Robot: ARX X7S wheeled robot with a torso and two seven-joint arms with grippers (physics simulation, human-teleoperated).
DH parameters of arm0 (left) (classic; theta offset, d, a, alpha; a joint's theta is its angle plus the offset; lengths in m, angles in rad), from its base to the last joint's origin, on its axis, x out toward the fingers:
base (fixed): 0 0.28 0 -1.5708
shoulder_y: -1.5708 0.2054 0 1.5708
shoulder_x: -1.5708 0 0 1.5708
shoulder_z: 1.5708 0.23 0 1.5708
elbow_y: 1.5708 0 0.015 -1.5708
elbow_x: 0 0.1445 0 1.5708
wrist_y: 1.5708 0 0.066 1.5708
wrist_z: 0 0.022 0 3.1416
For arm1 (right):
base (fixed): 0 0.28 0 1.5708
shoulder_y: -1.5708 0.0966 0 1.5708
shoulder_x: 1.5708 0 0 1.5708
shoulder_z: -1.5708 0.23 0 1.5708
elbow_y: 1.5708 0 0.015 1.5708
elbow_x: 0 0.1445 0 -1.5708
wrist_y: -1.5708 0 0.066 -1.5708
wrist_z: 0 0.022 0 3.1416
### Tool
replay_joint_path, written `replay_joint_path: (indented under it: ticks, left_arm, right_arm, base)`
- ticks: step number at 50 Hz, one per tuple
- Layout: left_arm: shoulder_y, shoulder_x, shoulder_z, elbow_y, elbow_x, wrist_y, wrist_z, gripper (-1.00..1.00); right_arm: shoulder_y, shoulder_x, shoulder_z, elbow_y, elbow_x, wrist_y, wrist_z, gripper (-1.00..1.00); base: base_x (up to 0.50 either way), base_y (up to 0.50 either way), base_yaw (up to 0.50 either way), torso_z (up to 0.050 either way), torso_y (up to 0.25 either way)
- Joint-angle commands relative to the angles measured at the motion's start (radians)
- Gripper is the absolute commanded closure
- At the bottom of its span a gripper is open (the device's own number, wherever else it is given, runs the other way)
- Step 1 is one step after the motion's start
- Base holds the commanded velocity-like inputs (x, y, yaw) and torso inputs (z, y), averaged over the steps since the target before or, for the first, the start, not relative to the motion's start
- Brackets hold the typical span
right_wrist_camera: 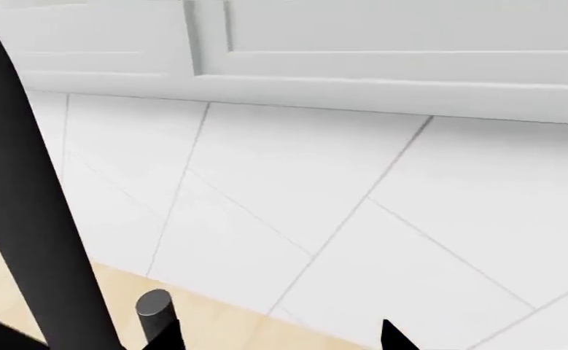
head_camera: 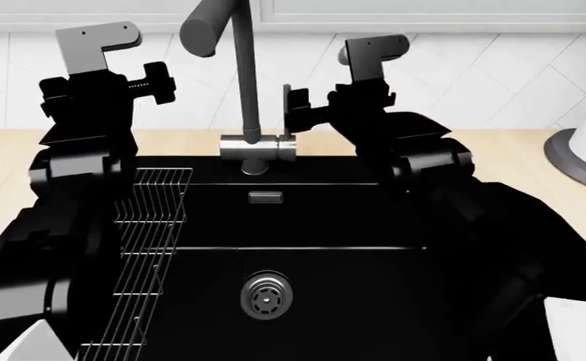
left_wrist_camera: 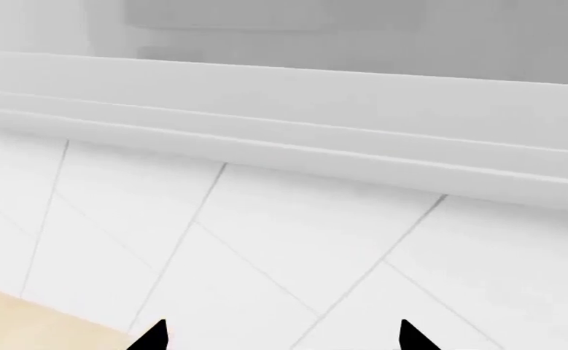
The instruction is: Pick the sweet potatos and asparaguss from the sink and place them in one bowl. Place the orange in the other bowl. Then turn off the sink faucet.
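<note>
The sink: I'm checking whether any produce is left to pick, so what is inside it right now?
Inside the sink only the round steel drain and the wire rack show; no produce is visible. The arms cover its side and near parts.

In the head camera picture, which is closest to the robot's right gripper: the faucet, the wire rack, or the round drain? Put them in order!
From the right gripper:
1. Faucet, right beside it, toward the middle.
2. Wire rack, across on the sink's left side, lower down.
3. Round drain, on the basin floor, lowest in the view.
</note>
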Motion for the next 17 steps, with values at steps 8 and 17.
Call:
replay_joint_path:
  ticks: [8, 17]
  left_arm:
    - [0.006, -0.008, -0.008, 0.000, 0.003, 0.010, 0.000, -1.00]
    - [0.007, -0.008, -0.009, 0.000, 0.004, 0.013, 0.000, -1.00]
  right_arm:
    - [-0.009, -0.012, -0.179, -0.084, 0.184, 0.001, -0.139, -1.00]
    - [-0.016, -0.012, -0.181, -0.121, 0.196, 0.018, -0.181, -1.00]
  base:
    - [0.00, 0.00, 0.00, 0.000, 0.000]
    - [0.00, 0.00, 0.00, 0.000, 0.000]
